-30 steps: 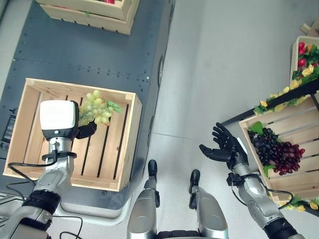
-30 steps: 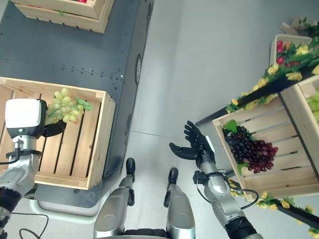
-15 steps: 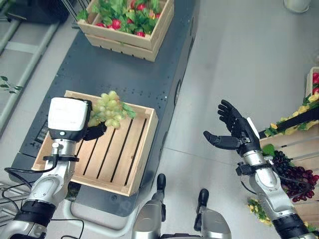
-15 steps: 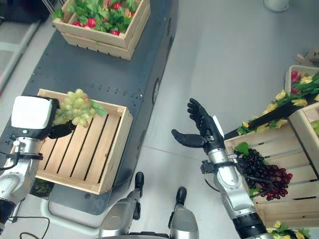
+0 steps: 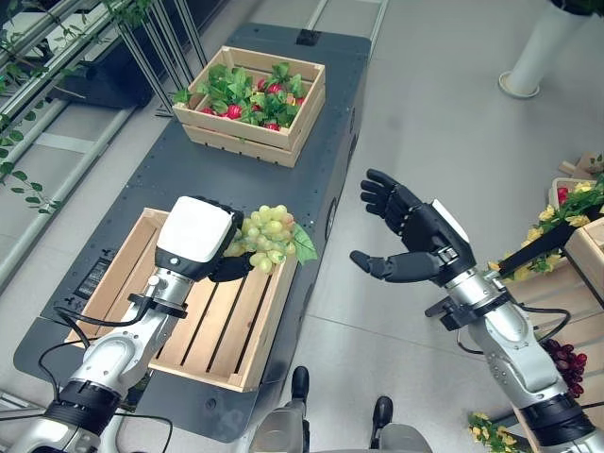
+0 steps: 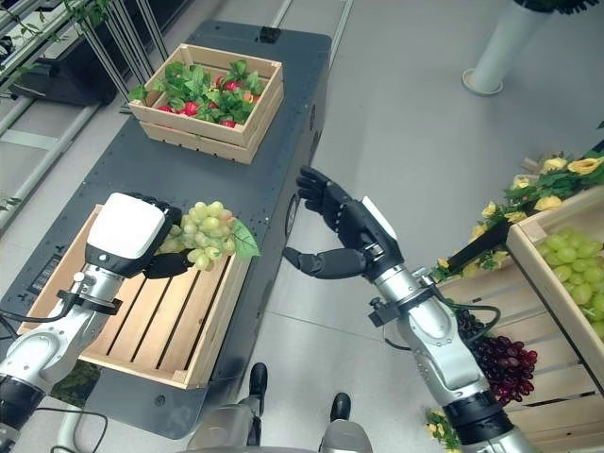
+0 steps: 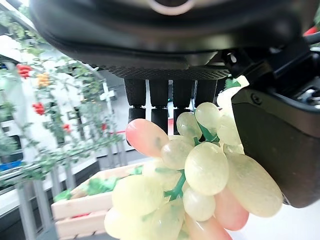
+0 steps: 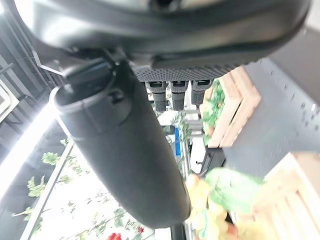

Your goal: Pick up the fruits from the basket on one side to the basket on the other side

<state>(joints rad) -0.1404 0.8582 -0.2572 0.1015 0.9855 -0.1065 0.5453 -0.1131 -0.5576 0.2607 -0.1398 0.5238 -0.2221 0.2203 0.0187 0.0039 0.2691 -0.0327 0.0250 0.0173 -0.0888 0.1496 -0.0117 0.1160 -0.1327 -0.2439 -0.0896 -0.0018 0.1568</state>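
Left eye view: the left hand (image 5: 229, 269) is closed around a bunch of green grapes (image 5: 267, 238), holding it raised above the far right corner of an empty slatted wooden crate (image 5: 109, 283) that sits on a dark grey platform (image 5: 160, 151). A green leaf on the bunch projects past the crate's right wall. A second wooden crate (image 5: 283, 146), filled with red fruit and green leaves, stands farther along the same platform, well apart from the first. The right hand (image 5: 411, 236) is raised over the pale floor (image 5: 453, 113) to the right of the platform, fingers spread and thumb extended, holding nothing. Right eye view: the same grape bunch is suspended over the near crate's corner. On the robot's right, a wooden crate with dark purple grapes (image 6: 500, 363) sits low beside the right forearm, and a further crate holds more green grapes (image 6: 571, 269); yellow flowers (image 6: 552, 175) trim the stand there. Left wrist view: the fingers (image 7: 160, 100) curl over the top of the pale green grapes, with the thumb pressed against the bunch from the side. Right wrist view: the thumb (image 8: 125, 150) stands clear of the straight fingers (image 8: 177, 90), with nothing between them; the grape bunch shows beyond, blurred.
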